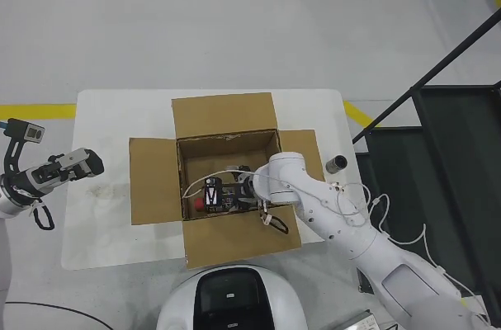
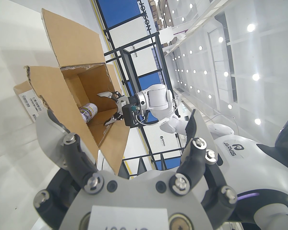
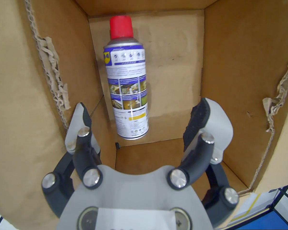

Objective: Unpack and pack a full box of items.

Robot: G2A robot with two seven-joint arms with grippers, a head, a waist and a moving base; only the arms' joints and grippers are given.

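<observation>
An open cardboard box (image 1: 155, 191) sits mid-table with its flaps spread. A spray can (image 3: 127, 82) with a red cap (image 1: 200, 200) and a white and blue label lies on the box floor near one inner wall. My right gripper (image 3: 139, 123) is inside the box, open, a short way from the can's base and apart from it. The left wrist view looks into the box at the can (image 2: 88, 111) and the open right gripper (image 2: 110, 108). My left gripper (image 2: 122, 130) is open and holds nothing; it hangs by the table's left edge (image 1: 83, 162), away from the box.
A small dark cylinder (image 1: 336, 164) stands on the white table (image 1: 110, 124) just right of the box's right flap. A black metal frame (image 1: 448, 107) stands beyond the table's right side. Torn paper tape hangs along the box's inner edges (image 3: 50, 72).
</observation>
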